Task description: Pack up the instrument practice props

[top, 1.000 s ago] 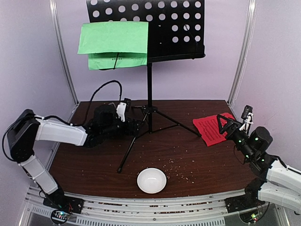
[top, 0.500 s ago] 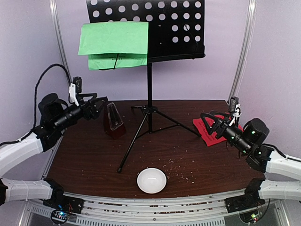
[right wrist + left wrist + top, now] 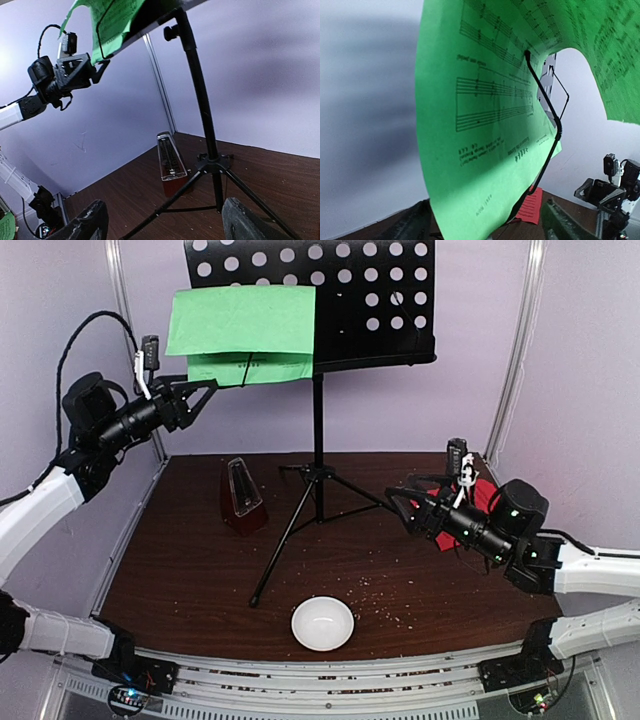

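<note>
Music stand [image 3: 318, 430] at rear ctr of desk [image 3: 180, 570], w/ a paper sheet [image 3: 240, 320] on its left half. Metronome [image 3: 241, 498] just left of its legs; bowl [image 3: 322, 623] front ctr; 2nd sheet [image 3: 487, 492] flat at right.

Left arm [image 3: 40, 512] and right arm [image 3: 592, 568]: white shells, black joints. A black cable [image 3: 76, 334] loops off the left. Left gripper [image 3: 207, 388] and right gripper [image 3: 398, 506] are black.

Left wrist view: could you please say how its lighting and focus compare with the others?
Left wrist view: green paper sheet sharp, brighter band across its lower part, shadowed wall, left fingers blurred. Right wrist view: right fingers blurred, tall black tripod music stand tilted by the camera's angle. Top view: evenly lit, sharp.
</note>
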`<control>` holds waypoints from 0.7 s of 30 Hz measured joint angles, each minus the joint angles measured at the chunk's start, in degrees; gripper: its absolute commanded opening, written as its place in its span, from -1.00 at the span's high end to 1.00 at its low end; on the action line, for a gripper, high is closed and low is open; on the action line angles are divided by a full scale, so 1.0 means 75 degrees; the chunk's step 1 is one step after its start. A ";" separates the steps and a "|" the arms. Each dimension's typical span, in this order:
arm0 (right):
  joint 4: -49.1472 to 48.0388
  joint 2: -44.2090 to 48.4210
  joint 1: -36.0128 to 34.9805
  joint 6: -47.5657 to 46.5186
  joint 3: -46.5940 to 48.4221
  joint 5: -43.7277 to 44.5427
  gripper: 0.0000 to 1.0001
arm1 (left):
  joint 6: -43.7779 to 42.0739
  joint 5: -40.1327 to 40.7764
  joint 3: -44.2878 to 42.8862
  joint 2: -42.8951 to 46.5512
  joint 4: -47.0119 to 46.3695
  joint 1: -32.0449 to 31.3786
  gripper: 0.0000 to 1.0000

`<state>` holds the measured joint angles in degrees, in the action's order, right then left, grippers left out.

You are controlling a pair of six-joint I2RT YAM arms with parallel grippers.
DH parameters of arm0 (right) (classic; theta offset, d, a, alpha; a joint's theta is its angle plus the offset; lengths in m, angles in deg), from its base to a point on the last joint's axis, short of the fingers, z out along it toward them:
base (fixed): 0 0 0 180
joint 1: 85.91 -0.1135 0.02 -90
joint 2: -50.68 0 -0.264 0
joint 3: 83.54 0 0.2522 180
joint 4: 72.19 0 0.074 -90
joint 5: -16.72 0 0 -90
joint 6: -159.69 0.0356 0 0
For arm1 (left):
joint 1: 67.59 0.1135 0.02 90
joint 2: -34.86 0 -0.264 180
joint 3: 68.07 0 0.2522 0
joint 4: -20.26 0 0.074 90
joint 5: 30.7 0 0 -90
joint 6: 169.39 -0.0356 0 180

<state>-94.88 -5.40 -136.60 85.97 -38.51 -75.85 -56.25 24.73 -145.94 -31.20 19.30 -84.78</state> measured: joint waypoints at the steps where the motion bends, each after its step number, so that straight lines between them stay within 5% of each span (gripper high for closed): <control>1: 0.0099 -0.0146 -0.0134 -0.0079 0.0268 0.0041 -0.57 | 0.0070 -0.0082 -0.0125 -0.0131 0.0020 0.0009 -0.37; 9: 0.0539 -0.1912 -0.1000 -0.0548 0.2690 0.0175 -0.44 | 0.0460 -0.0440 -0.0379 -0.0391 0.0020 0.0181 -0.24; 21: 0.1824 -0.4371 -0.1868 -0.0659 0.6242 0.0516 -0.12 | 0.0848 -0.0714 -0.0411 -0.0367 -0.0087 0.0536 0.79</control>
<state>-81.19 -38.18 -150.62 81.03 8.30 -71.98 -49.89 19.37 -149.03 -33.95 18.65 -80.76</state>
